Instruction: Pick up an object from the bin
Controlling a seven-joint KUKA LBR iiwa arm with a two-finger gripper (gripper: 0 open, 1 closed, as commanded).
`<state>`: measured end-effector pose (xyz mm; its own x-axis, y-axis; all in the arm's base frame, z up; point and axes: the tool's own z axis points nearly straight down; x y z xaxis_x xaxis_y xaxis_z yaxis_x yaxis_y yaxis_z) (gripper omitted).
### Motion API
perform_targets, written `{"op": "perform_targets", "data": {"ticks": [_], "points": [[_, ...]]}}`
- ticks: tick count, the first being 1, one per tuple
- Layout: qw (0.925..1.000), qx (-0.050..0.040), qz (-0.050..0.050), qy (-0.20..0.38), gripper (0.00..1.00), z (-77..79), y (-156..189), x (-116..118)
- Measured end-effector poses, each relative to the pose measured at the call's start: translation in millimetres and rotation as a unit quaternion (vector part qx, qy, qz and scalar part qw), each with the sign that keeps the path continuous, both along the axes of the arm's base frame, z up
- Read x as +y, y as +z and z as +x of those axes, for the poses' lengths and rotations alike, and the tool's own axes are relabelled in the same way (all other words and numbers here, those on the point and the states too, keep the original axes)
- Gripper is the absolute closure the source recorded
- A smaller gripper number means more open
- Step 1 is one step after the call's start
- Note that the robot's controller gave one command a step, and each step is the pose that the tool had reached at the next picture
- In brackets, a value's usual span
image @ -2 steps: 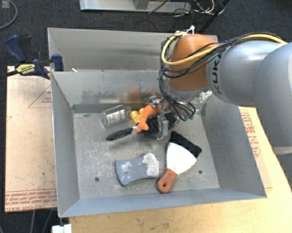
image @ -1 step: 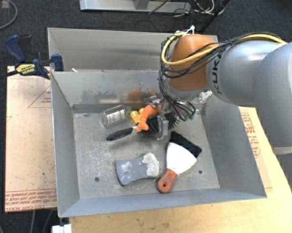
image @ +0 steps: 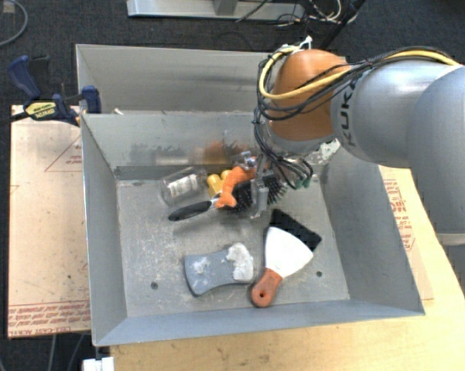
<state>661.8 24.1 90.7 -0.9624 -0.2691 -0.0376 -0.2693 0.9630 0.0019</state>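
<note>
Bare floor lies open at the bin's 8 and 4 o'clock. From 2 o'clock the arm's gripper hangs over an orange piece near centre; how wide it stands I cannot tell.

Left of centre on the floor of the bin: clear plastic cup, lying on its side. Just right of it, a small yellow piece, kind unclear. Below the cup, a black elongated handle, lying nearly level.

Front of the floor: flat grey slab, rough-edged, with a white crumpled lump resting on its right end. Just right of that, a scraper with a white fan-shaped blade. Its reddish-brown handle points toward the front wall, the end just beside the slab. A black flat piece lies partly under the blade's far edge.

Beyond the back wall: dark carpet, grey metal bar, tangle of cables.
</note>
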Motion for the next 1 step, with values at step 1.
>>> {"op": "perform_targets", "data": {"ticks": [1], "points": [[1.0, -0.0024, 0.0, 0.0, 1.0, 0.4, 54.6, 0.3]]}}
